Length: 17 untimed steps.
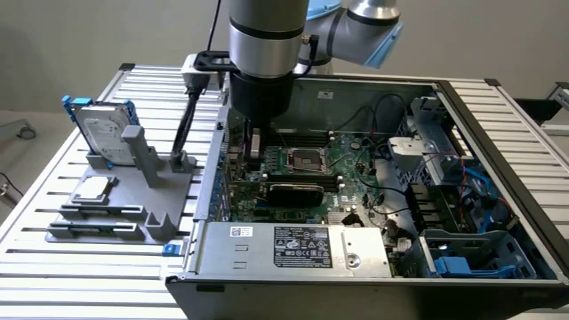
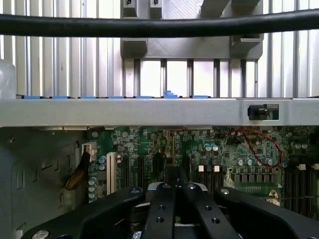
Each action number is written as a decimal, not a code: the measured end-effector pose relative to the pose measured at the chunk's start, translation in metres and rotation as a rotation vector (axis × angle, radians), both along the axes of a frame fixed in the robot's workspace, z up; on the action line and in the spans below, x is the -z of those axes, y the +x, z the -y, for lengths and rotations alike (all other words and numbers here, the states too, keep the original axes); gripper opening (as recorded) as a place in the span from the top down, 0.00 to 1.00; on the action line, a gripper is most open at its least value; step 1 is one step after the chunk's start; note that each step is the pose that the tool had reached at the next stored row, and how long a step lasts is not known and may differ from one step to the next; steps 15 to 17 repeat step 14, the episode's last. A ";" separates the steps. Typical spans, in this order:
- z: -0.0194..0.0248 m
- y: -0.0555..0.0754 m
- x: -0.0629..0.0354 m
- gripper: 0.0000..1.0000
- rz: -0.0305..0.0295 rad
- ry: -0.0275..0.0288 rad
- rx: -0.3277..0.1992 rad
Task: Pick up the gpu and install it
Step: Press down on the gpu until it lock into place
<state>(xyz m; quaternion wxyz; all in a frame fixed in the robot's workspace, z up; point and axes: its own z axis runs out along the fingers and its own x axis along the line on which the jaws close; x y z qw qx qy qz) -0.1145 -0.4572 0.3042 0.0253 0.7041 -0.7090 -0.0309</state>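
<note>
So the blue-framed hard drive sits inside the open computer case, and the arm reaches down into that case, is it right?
Not quite. The hard drive stands on the grey holder outside the case, as the exterior view shows. The arm does reach down into the case.

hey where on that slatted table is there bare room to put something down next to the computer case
Bare slats run along the table edge in front of the grey fixture, and behind the hard drive toward the far corner. Slats also show past the computer case on the exterior view's right. Inside the case it is crowded: motherboard, cables, power supply, with the gripper low over the board.
</note>
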 end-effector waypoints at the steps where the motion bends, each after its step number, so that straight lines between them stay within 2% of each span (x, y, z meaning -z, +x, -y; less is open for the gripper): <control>1: -0.0001 0.002 0.0000 0.89 0.0064 0.0001 0.000; 4: -0.0001 0.006 -0.0002 0.89 0.0290 0.0002 0.001; 7: -0.0003 0.010 -0.0002 0.89 0.0567 0.0004 0.001; 8: -0.0003 0.010 -0.0002 0.89 0.0620 0.0006 0.002; 17: -0.0003 0.010 -0.0004 0.89 0.0622 0.0014 0.002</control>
